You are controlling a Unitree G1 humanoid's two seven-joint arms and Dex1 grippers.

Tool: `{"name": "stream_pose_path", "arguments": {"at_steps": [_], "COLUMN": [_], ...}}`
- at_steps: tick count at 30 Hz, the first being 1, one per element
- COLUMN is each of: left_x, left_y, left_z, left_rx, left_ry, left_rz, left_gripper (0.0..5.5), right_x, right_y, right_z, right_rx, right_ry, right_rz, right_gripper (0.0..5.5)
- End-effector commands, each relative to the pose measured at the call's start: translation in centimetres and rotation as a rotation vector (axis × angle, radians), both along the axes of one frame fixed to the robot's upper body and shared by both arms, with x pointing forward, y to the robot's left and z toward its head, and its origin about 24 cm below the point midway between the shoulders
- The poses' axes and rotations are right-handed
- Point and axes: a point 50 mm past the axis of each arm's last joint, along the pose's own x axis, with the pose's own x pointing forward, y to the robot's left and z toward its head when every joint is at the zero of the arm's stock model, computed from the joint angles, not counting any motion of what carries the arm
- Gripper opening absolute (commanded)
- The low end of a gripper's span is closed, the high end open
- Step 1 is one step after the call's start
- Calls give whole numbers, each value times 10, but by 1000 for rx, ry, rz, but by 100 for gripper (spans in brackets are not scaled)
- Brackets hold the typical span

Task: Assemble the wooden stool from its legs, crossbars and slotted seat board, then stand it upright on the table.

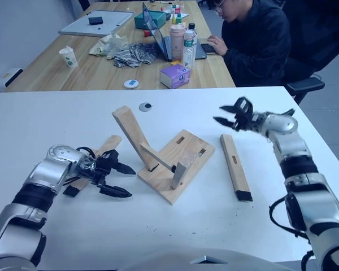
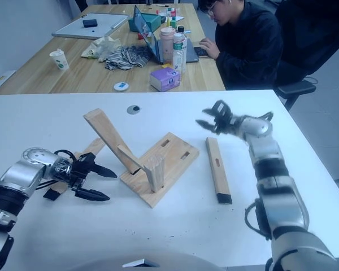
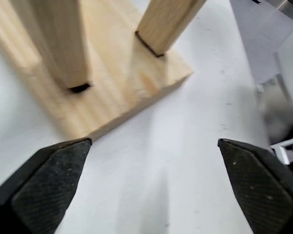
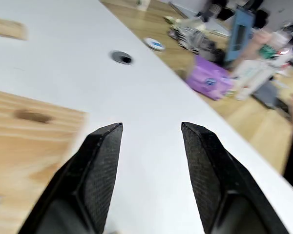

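The slotted seat board point(image 1: 189, 152) lies flat at the table's middle. A long leg point(image 1: 133, 134) leans up out of it, a second long leg stands in it, and a crossbar point(image 1: 154, 156) runs between them. My left gripper point(image 1: 130, 182) is open just left of the board, low over the table, next to a loose leg point(image 1: 104, 151). In the left wrist view its fingertips point(image 3: 51, 178) frame the board's corner point(image 3: 117, 92). Another loose leg point(image 1: 235, 166) with a black foot lies right of the board. My right gripper point(image 1: 219, 114) hovers open above that leg's far end, holding nothing.
A round cable hole point(image 1: 146, 106) sits in the white table point(image 1: 214, 226) behind the board. Beyond it a wooden desk point(image 1: 90, 70) carries a purple box point(image 1: 175, 75), bottles, a laptop and cloths, with a person seated there. Bare table surface lies in front of the board.
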Motion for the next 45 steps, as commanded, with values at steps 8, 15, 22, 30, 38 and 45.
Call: {"name": "stream_pose_path", "arguments": {"at_steps": [8, 15, 22, 30, 38, 45], "left_x": [-7, 20, 77, 77, 24, 39], "left_y": [-57, -32, -36, 14, -21, -51], "left_z": [-50, -41, -34, -15, -25, -69], "left_rx": [91, 140, 63, 104, 23, 307], "left_ry": [-83, -201, -496, -519, -175, -336], "left_rz": [-155, -35, 408, 491, 23, 23], "left_gripper": [479, 479, 479, 479, 479, 479], "right_x": [-16, -36, -77, -43, 2, -18], "right_y": [39, 35, 39, -14, 17, 52], "right_z": [-68, -59, -57, 11, -29, -84], "right_rx": [-442, -259, -105, -44, -158, -220], "right_ry": [282, 451, 448, 294, 125, 267], "right_rz": [362, 630, 710, 429, 70, 207], "right_gripper": [223, 223, 223, 223, 223, 223]}}
